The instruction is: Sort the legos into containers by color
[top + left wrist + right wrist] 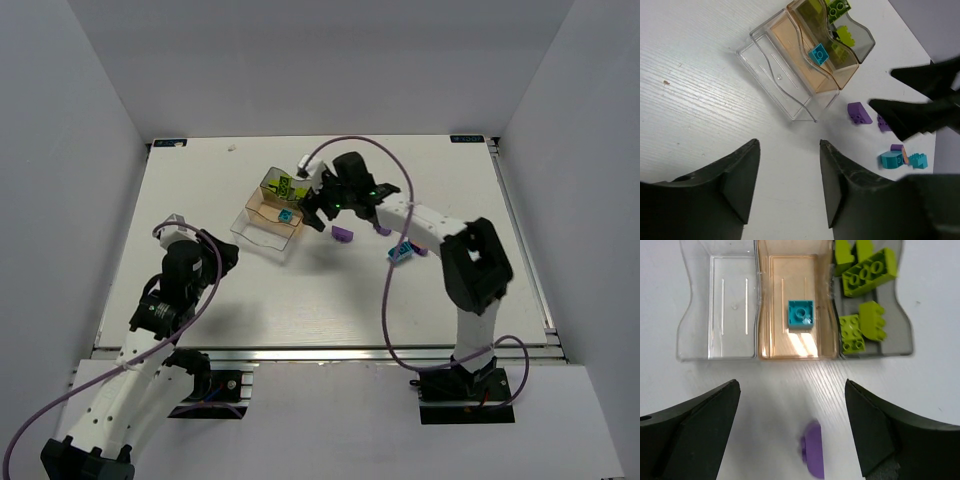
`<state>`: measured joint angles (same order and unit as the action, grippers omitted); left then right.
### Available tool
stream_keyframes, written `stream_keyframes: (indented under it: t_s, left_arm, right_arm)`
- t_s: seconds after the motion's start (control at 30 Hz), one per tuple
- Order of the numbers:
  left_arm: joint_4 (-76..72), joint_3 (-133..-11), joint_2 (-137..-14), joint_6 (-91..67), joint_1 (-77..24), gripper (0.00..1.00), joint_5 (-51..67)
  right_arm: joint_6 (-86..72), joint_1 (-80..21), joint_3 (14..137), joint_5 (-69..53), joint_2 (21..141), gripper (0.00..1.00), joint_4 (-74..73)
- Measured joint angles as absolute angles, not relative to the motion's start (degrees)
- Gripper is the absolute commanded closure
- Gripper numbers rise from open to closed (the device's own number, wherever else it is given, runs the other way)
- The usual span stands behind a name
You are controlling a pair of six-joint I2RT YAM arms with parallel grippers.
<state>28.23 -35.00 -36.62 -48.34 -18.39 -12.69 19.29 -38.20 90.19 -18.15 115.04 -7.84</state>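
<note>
Jaws open, empty: left gripper [789,145], right gripper [791,390].
Purple brick [812,455] near orange tray [776,300] may slip if pinched off-centre.

I'm in a robot lab cell: white tabletop [300,310] boxed by plain white walls [70,150], aluminium rail [330,355] in front.

3 see-through trays [757,300] adjoin in a row: the clear tray [700,315], the orange-tinted tray [777,337] in the middle and the smoky grey tray [900,337]. 1 cyan brick [800,314] lies flat, hollow underside up, in the orange-tinted tray. Lime green bricks [870,271] are heaped in the smoky grey tray. 2 purple bricks [859,113] lie on the table near the trays. Farther off, 2 more cyan bricks [891,159] lie beside a small purple piece [897,147].
</note>
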Motion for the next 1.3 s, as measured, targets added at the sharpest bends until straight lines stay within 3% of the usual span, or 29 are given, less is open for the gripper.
stream_keyframes:
  t_s: [0.03, 0.1, 0.13, 0.23, 0.27, 0.3, 0.33, 0.43, 0.5, 0.6, 0.63, 0.67, 0.7, 0.77, 0.87, 1.07, 1.3]
  left_arm:
    - [28.2, -35.1, -36.8, -47.8, -18.4, 0.42, -12.7]
    - [27.7, -35.2, -36.8, -46.8, -18.4, 0.47, -12.6]
    - [27.2, -35.2, -36.8, -46.4, -18.4, 0.50, -12.6]
    - [25.4, -35.2, -36.8, -45.5, -18.4, 0.64, -11.7]
    - [24.8, -35.2, -36.8, -45.4, -18.4, 0.68, -11.3]
    - [24.3, -35.1, -36.8, -45.3, -18.4, 0.73, -11.0]
    - [23.7, -34.9, -36.8, -45.2, -18.4, 0.75, -10.6]
    - [22.0, -33.8, -36.8, -45.0, -18.4, 0.77, -9.3]
    - [21.4, -32.8, -36.9, -45.0, -18.4, 0.76, -8.4]
    - [20.7, -31.9, -37.4, -44.9, -18.4, 0.69, -7.2]
    - [20.4, -31.7, -37.7, -44.8, -18.4, 0.62, -6.9]
    - [20.2, -31.6, -37.9, -44.6, -18.4, 0.57, -6.5]
    - [19.9, -31.6, -38.2, -44.4, -18.4, 0.51, -6.2]
    - [19.3, -31.6, -38.8, -44.2, -18.4, 0.37, -5.4]
    - [18.8, -31.6, -39.1, -44.4, -18.4, 0.32, -4.6]
    - [18.7, -31.2, -36.8, -45.0, -18.4, 0.30, -4.0]
    - [18.0, -29.2, -35.0, -46.2, -18.4, 0.29, -3.6]
  right_arm:
    - [19.4, -37.8, 85.9, -17.5, 111.2, 0.11, -6.0]
    - [20.3, -36.4, 81.2, -18.0, 104.8, 0.30, -4.7]
    - [20.6, -35.6, 80.5, -19.1, 102.6, 0.52, -4.6]
    - [21.1, -32.4, 80.5, -21.3, 97.4, 0.95, -6.7]
    - [21.8, -30.9, 80.4, -21.5, 95.5, 0.95, -7.9]
    - [21.8, -29.6, 80.3, -21.6, 94.5, 0.92, -9.4]
    - [21.8, -28.0, 79.4, -21.8, 93.0, 0.78, -10.9]
    - [23.8, -22.7, 76.4, -22.5, 89.9, 0.49, -17.6]
    - [28.2, -18.8, 75.2, -22.9, 88.9, 0.43, -24.4]
    - [38.9, -14.0, 74.6, -24.1, 88.6, 0.40, -34.6]
    - [42.6, -12.9, 74.3, -24.5, 88.3, 0.33, -37.4]
    - [47.1, -11.3, 74.2, -25.4, 88.1, 0.19, -40.9]
    - [51.5, -10.0, 74.2, -26.8, 87.8, 0.15, -44.0]
    - [60.8, -6.6, 74.1, -29.3, 87.1, 0.14, -49.0]
    - [73.2, -0.6, 74.0, -29.9, 86.3, 0.14, -52.4]
    - [93.6, 8.6, 77.8, -25.6, 92.5, 0.17, -56.8]
    - [108.5, 10.8, 83.2, -22.3, 101.9, 0.17, -60.6]
